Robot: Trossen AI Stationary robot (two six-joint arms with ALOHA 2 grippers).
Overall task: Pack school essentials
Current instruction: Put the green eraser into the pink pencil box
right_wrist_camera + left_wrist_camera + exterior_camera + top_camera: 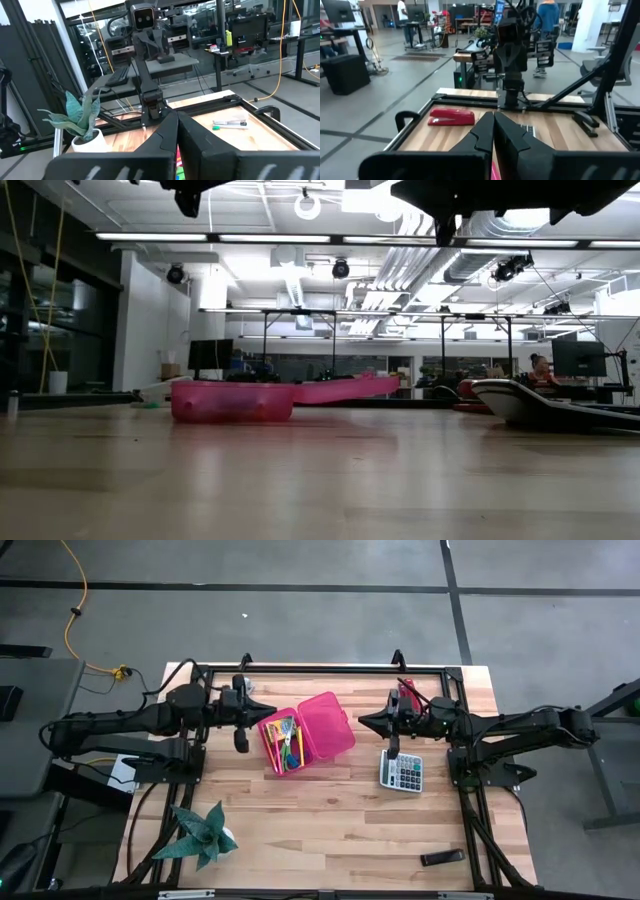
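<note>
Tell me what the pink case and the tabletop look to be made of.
Pink case: likely translucent plastic, since its open lid glows see-through pink. Tabletop: wood, apparently butcher-block, with visible pale grained strips and a smooth, faintly glossy finish.

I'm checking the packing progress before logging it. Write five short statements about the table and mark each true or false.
1. The pink case lies open with its lid folded out. True.
2. The school essentials lie scattered across the bare wood. False: the crayon box and pencils sit inside the case's tray.
3. The calculator rests on the table outside the case. True.
4. The left pincer holds a pencil. False: it is shut on nothing, beside the case.
5. The right pincer is wide open over the plant. False: it is shut, at the calculator's far edge.
</note>
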